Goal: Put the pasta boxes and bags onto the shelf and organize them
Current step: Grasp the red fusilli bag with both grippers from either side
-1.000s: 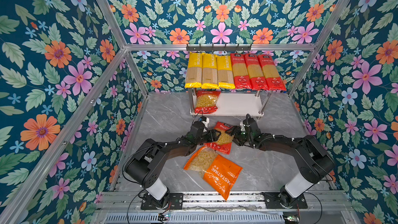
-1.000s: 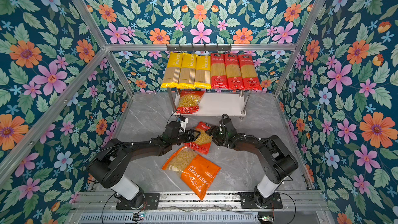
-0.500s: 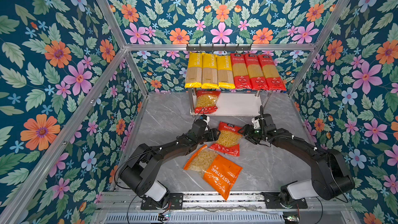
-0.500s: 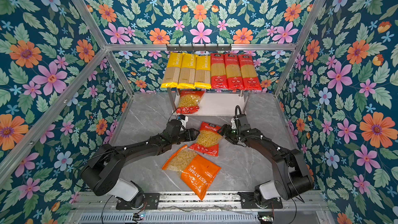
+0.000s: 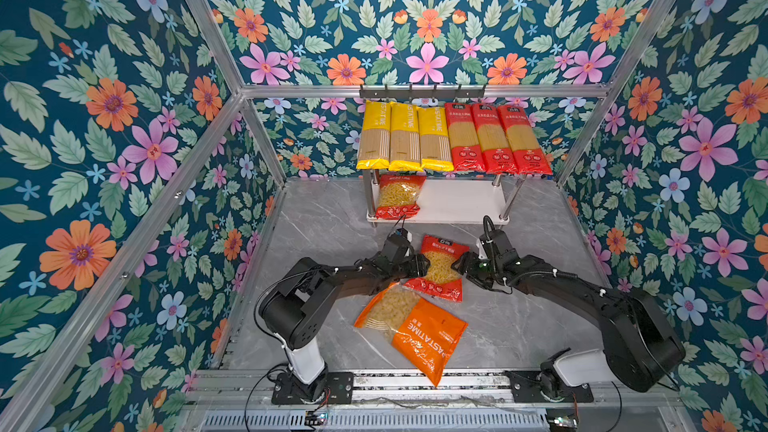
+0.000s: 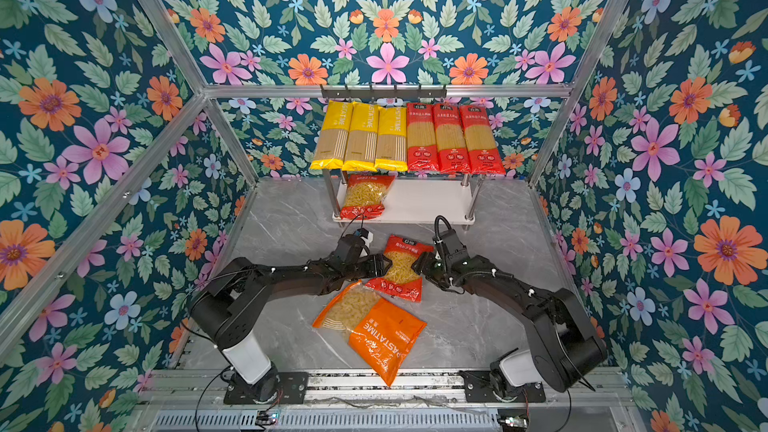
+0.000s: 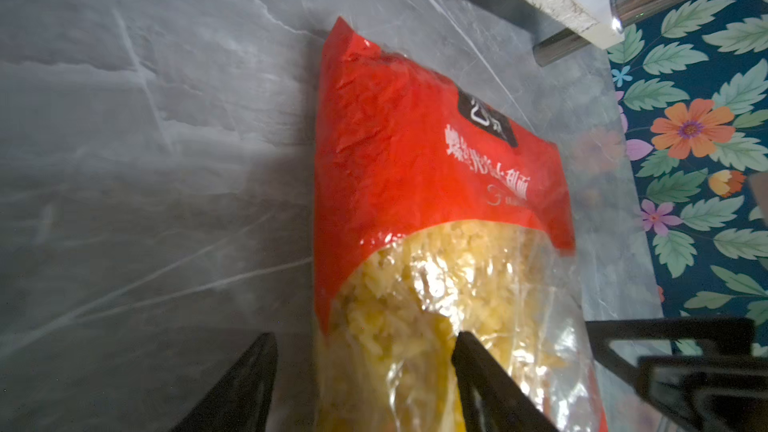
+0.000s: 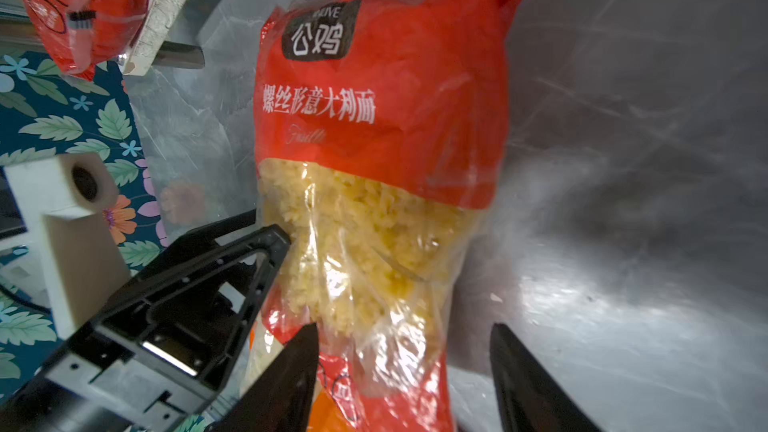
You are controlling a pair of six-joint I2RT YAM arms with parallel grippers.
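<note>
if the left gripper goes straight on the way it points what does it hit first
The red fusilli bag: the left gripper points at its side, and the left wrist view shows the bag's edge already between the open jaws. Whether they touch it is unclear.

The right tool [image 8: 403,326] stands spread astride a red bag [image 8: 382,118] lying on the grey worktop [image 8: 644,160]; the left tool [image 8: 262,229] touches the bag's clear side.

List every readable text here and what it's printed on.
"PASTATIME": orange bag.
"PASTATIME": yellow packs, partly cut off.
"公鸡" and "螺丝形意大利面": red bag beside the orange one; the small script beneath is blurred.
Too small to read: red spaghetti packs, shelved red bag.
</note>
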